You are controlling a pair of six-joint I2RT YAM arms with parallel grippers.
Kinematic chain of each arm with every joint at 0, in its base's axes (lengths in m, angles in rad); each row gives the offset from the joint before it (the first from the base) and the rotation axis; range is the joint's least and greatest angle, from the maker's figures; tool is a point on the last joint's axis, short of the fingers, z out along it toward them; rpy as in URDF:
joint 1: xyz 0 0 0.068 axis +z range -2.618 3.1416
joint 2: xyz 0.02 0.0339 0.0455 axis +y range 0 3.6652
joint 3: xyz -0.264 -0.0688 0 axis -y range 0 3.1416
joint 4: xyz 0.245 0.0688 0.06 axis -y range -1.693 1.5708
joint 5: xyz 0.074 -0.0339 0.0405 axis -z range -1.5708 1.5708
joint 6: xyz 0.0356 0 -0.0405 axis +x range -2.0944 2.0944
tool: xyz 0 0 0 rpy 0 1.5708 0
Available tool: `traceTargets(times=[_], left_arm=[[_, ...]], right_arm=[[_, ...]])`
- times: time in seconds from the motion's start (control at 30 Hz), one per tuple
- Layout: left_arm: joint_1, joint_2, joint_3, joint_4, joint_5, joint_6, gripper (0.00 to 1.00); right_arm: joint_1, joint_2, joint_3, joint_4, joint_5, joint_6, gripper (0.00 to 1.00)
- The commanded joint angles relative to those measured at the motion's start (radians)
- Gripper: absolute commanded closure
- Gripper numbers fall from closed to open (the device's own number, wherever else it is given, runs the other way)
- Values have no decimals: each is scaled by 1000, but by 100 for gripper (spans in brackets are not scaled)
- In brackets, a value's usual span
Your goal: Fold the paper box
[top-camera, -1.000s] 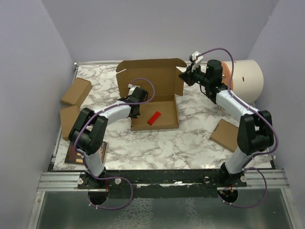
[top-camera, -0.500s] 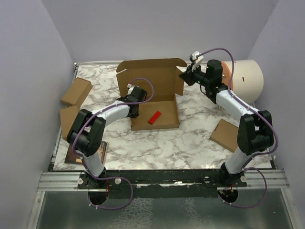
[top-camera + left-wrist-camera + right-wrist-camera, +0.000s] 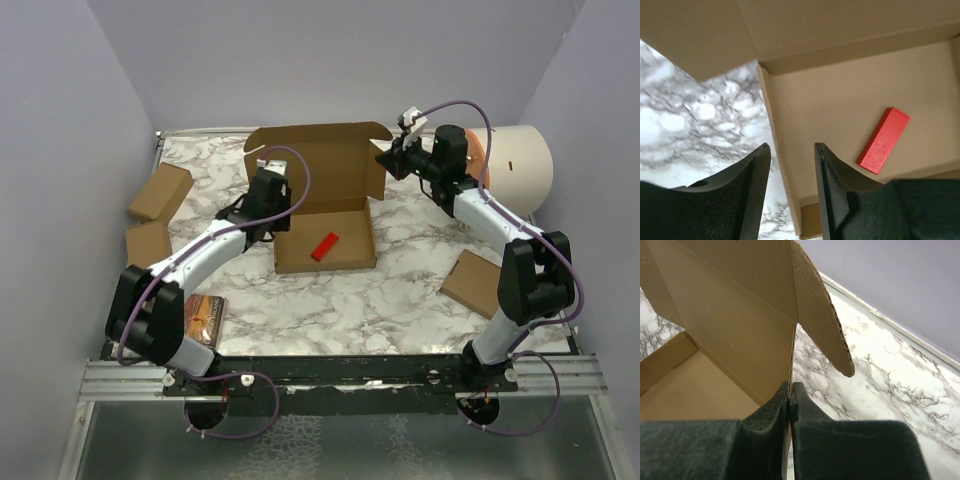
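Brown corrugated cardboard mailer box [image 3: 320, 165] stands lid-up since the right gripper [image 3: 790, 387] pinches the lid's side edge; left gripper [image 3: 790, 150] hangs unclenched over its wall.

A small brown box [image 3: 160, 192] lies at the left on the marbled desk [image 3: 330, 300], a second box [image 3: 148, 243] below it, a third box [image 3: 472, 283] lower right; a cream cylinder [image 3: 520, 165] sits upper right.

We see the left gripper [image 3: 790, 150] now parted where it was shut at the paper box's [image 3: 840, 95] left wall, raised and shifted toward the lid, its arm swung toward the tabletop's left edge, uncovering more of a flat printed item [image 3: 205, 318] near the near-left corner.
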Motion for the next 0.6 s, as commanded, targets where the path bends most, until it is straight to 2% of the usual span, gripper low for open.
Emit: traceTargets(times=[0.0, 0.13, 0.2, 0.23, 0.4, 0.57], left_arm=[[164, -179, -96, 250, 370, 150, 55], [378, -269, -154, 341, 526, 114, 33], [457, -292, -171, 382, 634, 132, 32], [497, -298, -180, 410, 689, 129, 28], [668, -260, -186, 590, 970, 100, 26], [704, -152, -183, 801, 1142, 103, 29]], right_arm=[[-4, -34, -6, 31, -41, -15, 99], [-5, -38, -4, 18, -71, -33, 99], [-6, -39, -4, 13, -85, -43, 99], [-6, -38, -1, 10, -92, -48, 99], [-6, -16, 25, -18, -124, -79, 99], [-6, 7, 58, -45, -162, -100, 99]])
